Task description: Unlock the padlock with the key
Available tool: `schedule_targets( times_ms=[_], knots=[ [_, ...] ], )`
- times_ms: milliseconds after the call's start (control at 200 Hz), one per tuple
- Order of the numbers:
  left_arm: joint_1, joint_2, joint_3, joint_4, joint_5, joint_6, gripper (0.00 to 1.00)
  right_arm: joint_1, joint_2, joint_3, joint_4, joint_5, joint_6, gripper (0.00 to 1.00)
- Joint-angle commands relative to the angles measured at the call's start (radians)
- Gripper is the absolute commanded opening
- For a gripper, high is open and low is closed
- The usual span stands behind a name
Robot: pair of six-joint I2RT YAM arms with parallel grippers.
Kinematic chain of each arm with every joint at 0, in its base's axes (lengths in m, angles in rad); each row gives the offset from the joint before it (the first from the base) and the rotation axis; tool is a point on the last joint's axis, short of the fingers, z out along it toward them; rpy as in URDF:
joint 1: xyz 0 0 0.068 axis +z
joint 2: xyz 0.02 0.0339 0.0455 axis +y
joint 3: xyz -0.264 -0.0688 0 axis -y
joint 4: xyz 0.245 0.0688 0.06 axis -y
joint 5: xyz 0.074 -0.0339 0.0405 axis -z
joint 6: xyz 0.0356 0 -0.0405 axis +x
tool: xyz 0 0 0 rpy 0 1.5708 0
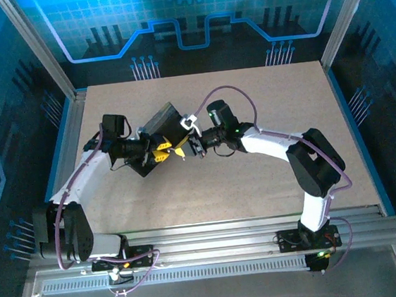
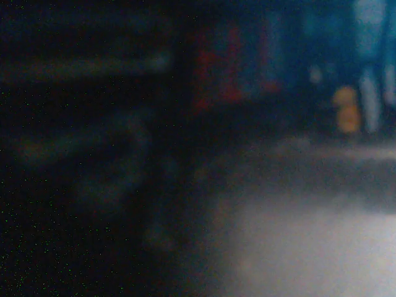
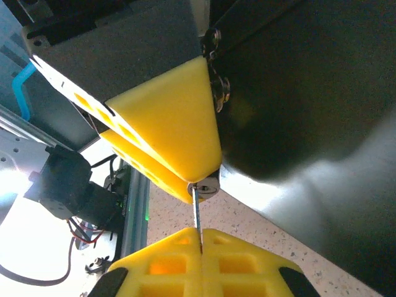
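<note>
In the right wrist view my right gripper (image 3: 201, 234) is shut on the key (image 3: 196, 210), a thin silvery blade standing upright between its yellow fingertips. The key's tip sits in the round silvery keyhole face of the padlock (image 3: 210, 185). That padlock is pinched between the yellow fingers (image 3: 170, 127) of my left gripper, which hide most of its body. From above, the left gripper (image 1: 164, 152) and right gripper (image 1: 187, 148) meet tip to tip over the left part of the table. The left wrist view is dark and blurred.
A dark box (image 1: 165, 118) lies tilted just behind the two grippers and looms close on the right in the right wrist view (image 3: 297, 93). The speckled tabletop (image 1: 271, 98) has metal rails (image 1: 214, 233) along its near edge and blue walls around it.
</note>
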Motion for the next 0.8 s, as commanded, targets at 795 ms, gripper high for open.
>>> schedule_targets(
  times_ms=[795],
  knots=[
    [0.004, -0.025, -0.03, -0.03, 0.101, -0.059, 0.0, 0.015, 0.016, 0.034, 0.043, -0.015, 0.002, 0.0]
  ],
)
